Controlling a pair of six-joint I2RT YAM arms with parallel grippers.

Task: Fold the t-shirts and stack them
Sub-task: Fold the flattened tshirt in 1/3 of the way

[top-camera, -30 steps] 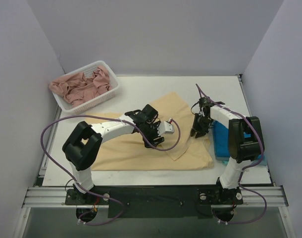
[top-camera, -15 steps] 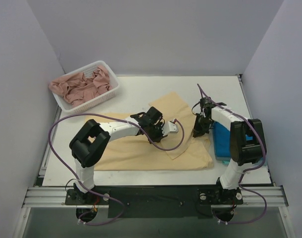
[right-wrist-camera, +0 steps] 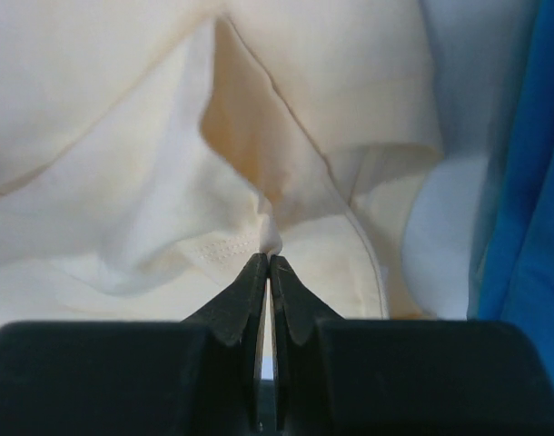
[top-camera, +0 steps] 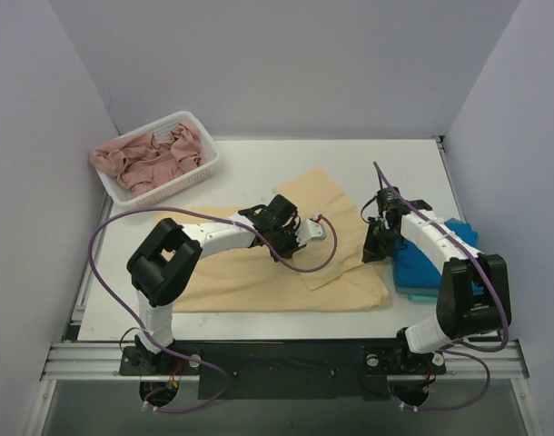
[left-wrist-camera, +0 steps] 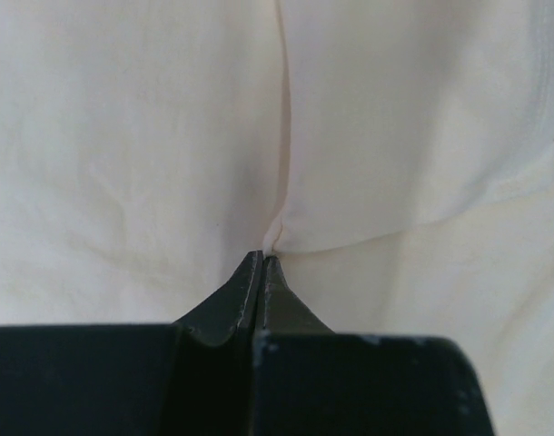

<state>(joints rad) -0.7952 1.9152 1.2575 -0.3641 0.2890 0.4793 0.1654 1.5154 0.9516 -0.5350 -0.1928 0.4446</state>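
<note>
The pale yellow-peach t-shirt (top-camera: pixel 241 277) lies spread across the table's middle, with a flap folded over near its centre. My left gripper (top-camera: pixel 293 243) presses down on that flap. In the left wrist view its tips (left-wrist-camera: pixel 262 258) are shut on a small pinch of the yellow-peach t-shirt (left-wrist-camera: pixel 168 136) at a fold edge. My right gripper (top-camera: pixel 372 252) is at the shirt's right edge. The right wrist view shows it (right-wrist-camera: pixel 268 260) shut on a raised tuft of the hemmed cloth (right-wrist-camera: pixel 123 136). The bright blue t-shirt (top-camera: pixel 436 263) lies folded at the right, and its edge (right-wrist-camera: pixel 531 227) shows beside that hem.
A white basket (top-camera: pixel 212 156) holding crumpled pink cloth (top-camera: pixel 150 159) stands at the back left. Purple cables loop from both arms over the shirt. Grey walls close in the table on three sides.
Both grippers have closed on the yellow-peach shirt. The left one shifted slightly right along the flap. The right arm's elbow swung out to the lower right, uncovering more of the blue shirt.
</note>
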